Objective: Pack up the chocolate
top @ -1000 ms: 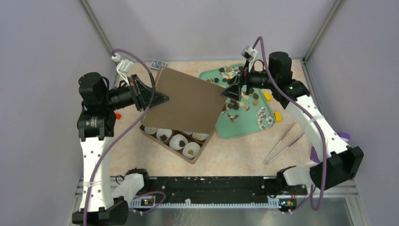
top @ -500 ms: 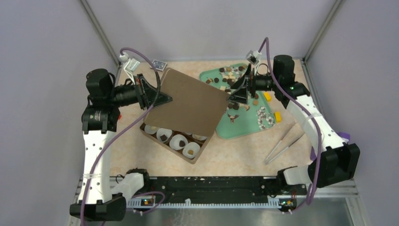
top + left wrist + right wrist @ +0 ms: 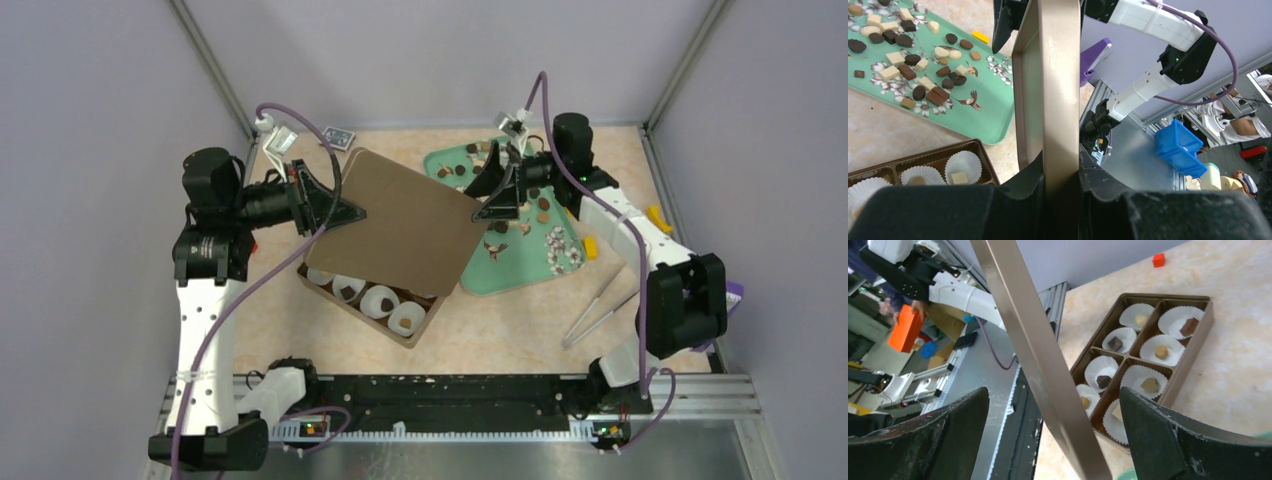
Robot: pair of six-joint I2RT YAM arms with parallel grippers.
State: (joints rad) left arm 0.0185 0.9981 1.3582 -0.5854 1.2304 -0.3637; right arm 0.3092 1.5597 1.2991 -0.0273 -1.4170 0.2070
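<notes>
Chocolate (image 3: 347, 291) was seated in paper cups (image 3: 381, 299) in the box (image 3: 420, 333). Above, the lid (image 3: 405, 225) was clamped by the left gripper (image 3: 345, 208) and straddled, untouched, by the wide-spread right gripper (image 3: 488, 195). More chocolate was scattered on the green tray (image 3: 500, 272) behind.

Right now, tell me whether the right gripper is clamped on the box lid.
No, the right gripper has its fingers wide apart, and the lid edge passes between them with gaps on both sides.
</notes>
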